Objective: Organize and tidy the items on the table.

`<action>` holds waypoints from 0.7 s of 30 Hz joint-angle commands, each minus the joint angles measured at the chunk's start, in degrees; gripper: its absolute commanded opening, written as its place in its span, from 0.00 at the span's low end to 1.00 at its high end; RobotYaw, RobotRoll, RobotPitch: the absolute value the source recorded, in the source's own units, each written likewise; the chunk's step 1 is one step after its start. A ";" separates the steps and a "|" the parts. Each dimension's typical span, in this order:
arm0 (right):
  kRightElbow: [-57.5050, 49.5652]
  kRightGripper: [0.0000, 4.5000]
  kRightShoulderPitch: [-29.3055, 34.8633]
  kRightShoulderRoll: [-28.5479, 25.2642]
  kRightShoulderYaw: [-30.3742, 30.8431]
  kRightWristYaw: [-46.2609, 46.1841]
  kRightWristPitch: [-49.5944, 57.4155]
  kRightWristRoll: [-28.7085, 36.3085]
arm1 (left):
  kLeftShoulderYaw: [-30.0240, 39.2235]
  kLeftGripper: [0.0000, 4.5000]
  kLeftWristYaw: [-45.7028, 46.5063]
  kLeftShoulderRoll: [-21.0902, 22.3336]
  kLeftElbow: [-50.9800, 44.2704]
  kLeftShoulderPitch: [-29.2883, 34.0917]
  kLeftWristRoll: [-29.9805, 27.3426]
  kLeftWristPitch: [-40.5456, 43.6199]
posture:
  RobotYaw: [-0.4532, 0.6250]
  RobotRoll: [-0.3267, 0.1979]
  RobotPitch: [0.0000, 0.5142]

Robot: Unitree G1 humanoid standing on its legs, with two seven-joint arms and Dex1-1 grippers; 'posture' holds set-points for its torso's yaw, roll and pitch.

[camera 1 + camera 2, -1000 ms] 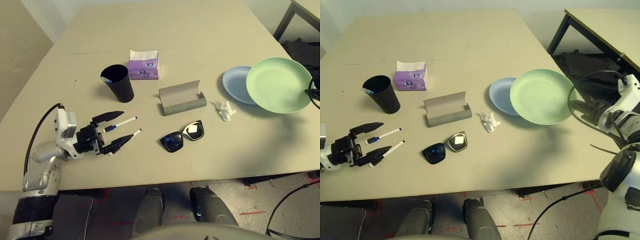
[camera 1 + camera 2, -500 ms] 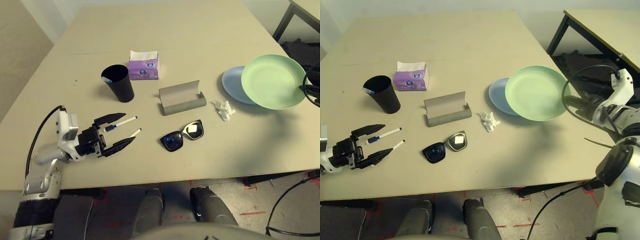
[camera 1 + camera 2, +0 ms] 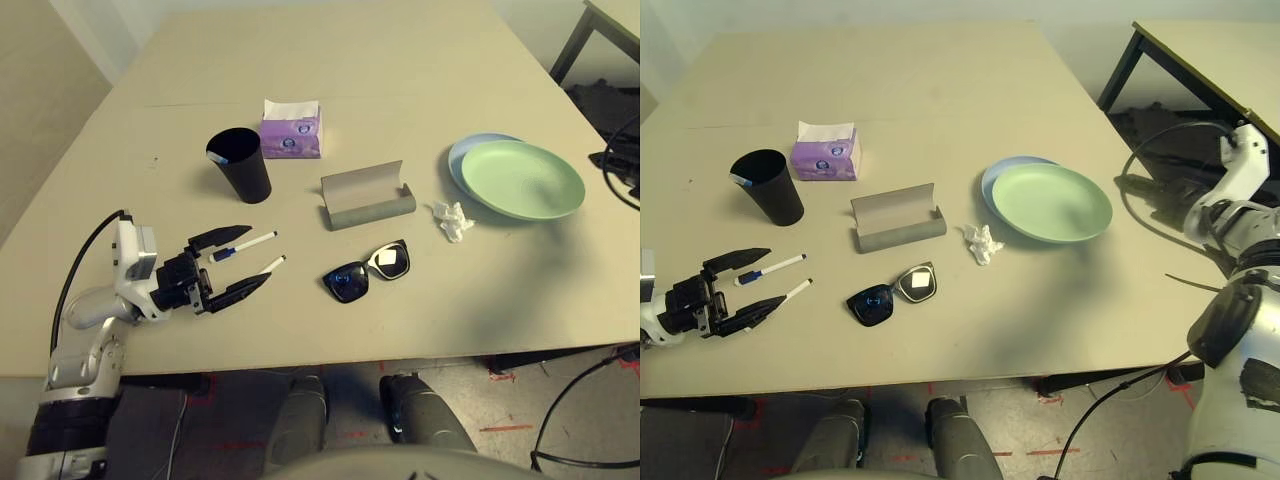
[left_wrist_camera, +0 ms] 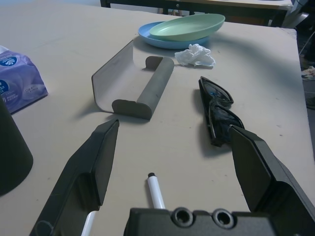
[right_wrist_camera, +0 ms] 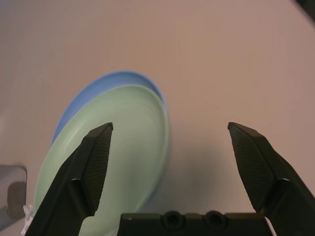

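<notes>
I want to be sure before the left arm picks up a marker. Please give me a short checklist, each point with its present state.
1. Left gripper open: ok.
2. Both markers lie between its fingers: not yet, they are on the table below the gripper; the upper marker and the lower marker are both there, so it may catch two.
3. Black cup upright, mouth free: ok.
4. Something blue already inside the cup: cannot tell what it is.
5. Green plate rests on the blue plate: ok.
6. Right gripper open and free of the plates: ok.

Purple tissue pack [image 3: 290, 137] w/ white tissue poking up; second table [image 3: 1210, 55] at far right.
</notes>
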 commanded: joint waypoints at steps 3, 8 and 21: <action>-0.24 0.99 2.13 -4.62 -1.13 2.24 0.24 0.81 | -1.14 1.00 -1.52 -0.29 3.18 -1.82 1.14 -0.42 | 0.40 0.62 0.31; -1.51 0.99 9.44 -8.84 1.71 10.84 1.46 -0.64 | -1.36 1.00 -2.48 -0.49 5.24 -3.43 1.48 -0.93 | 0.40 0.62 0.30; -47.40 0.99 64.35 3.78 -3.13 27.78 -12.22 9.90 | -1.96 1.00 -6.16 0.09 9.72 -6.20 2.51 -1.93 | 0.36 0.62 0.27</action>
